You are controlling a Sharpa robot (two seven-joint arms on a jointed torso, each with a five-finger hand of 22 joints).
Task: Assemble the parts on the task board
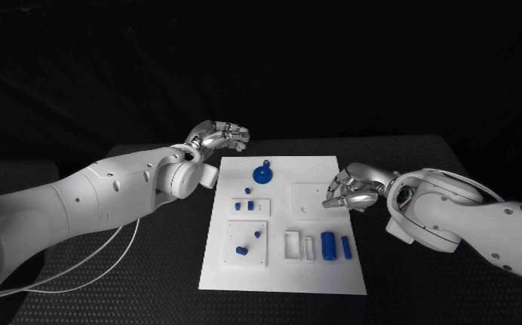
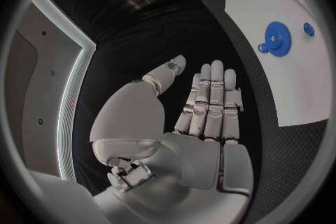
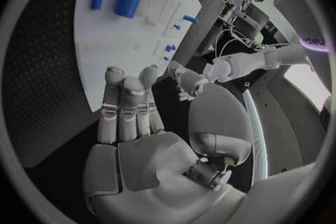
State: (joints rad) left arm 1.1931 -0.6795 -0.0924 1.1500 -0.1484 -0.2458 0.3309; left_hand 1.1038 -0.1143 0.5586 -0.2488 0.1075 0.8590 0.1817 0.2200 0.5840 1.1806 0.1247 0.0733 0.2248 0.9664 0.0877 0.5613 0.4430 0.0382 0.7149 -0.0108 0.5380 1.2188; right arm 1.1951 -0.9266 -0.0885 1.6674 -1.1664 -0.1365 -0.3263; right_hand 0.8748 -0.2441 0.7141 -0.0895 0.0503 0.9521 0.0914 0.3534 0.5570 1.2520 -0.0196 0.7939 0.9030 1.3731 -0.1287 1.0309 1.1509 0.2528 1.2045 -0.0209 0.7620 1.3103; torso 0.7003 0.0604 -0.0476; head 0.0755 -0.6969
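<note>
table: black textured surface [image 1: 130, 280], running out past the board on both sides and toward the far edge, where it meets plain darkness.
task board: white plate [image 1: 327, 276] lying flat in the middle of the table, long side running away from the robot.
near row of parts: a thick blue cylinder [image 1: 327, 246] and a thinner blue rod [image 1: 346, 246] lie side by side, just apart, near the board's right edge; to their left stand white upright holders [image 1: 292, 244]; further left a raised white square panel [image 1: 247, 243] carries two small blue pegs [image 1: 243, 250].
middle row: small blue pieces [image 1: 245, 206] stand close together on the board's left half.
far part: a blue gear [image 1: 262, 173] sits on the far half of the board, a small blue knob [image 1: 248, 190] just nearer than it.
right hand: [image 1: 350, 191] over the board's right edge, level with the middle row, fingers straight and together in its wrist view, holding nothing; it does not touch the board.
left hand: [image 1: 221, 136] beyond the board's far left corner, off the plate, fingers extended, empty.
free room: bare board between the gear and the right hand; bare table left of the board, crossed by a white cable [image 1: 98, 261].
</note>
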